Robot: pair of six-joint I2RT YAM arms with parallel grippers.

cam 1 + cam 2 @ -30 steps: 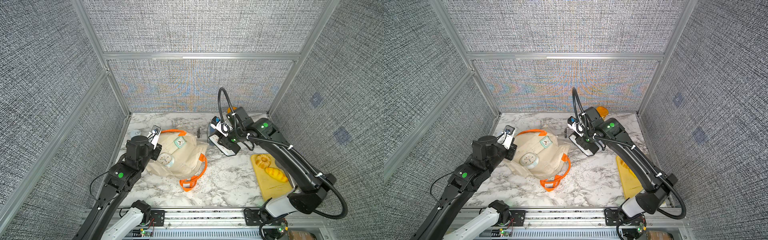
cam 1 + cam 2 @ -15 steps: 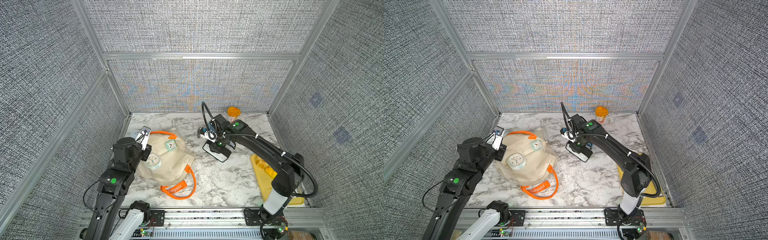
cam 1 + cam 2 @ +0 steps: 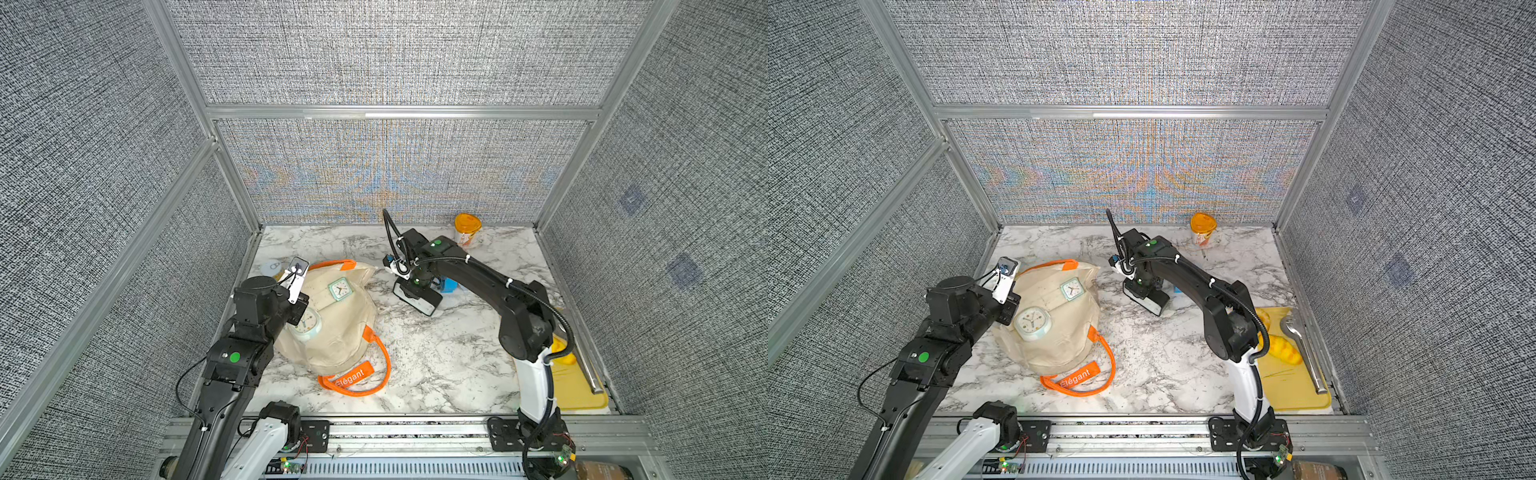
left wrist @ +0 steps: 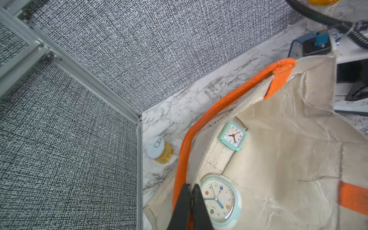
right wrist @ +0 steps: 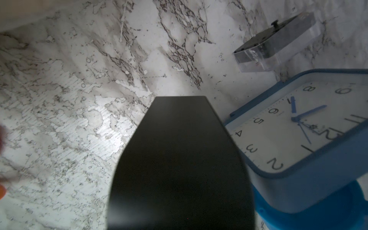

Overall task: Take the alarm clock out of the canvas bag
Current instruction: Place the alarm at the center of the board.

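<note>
Beside the canvas bag (image 3: 332, 332), already out, black alarm clock (image 3: 419, 301) is apparently clamped in right gripper (image 3: 413, 286). Jaws of left gripper (image 4: 191, 187) together, seemingly pinching bag's orange strap (image 4: 219, 103). Risk: letting go while tilted knocks it into neighbouring blue clock (image 5: 298, 123).

blue clock (image 3: 449, 286) mostly hidden, can (image 3: 271, 266) half hidden

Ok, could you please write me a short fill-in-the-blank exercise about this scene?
The left fingers are shut on the canvas bag's ___ handle.
On the bag lie ___ clocks: a square clock and a rounded clock.
The alarm clock beside the right fingers has a ___ case.
Missing: orange; two; blue.
</note>
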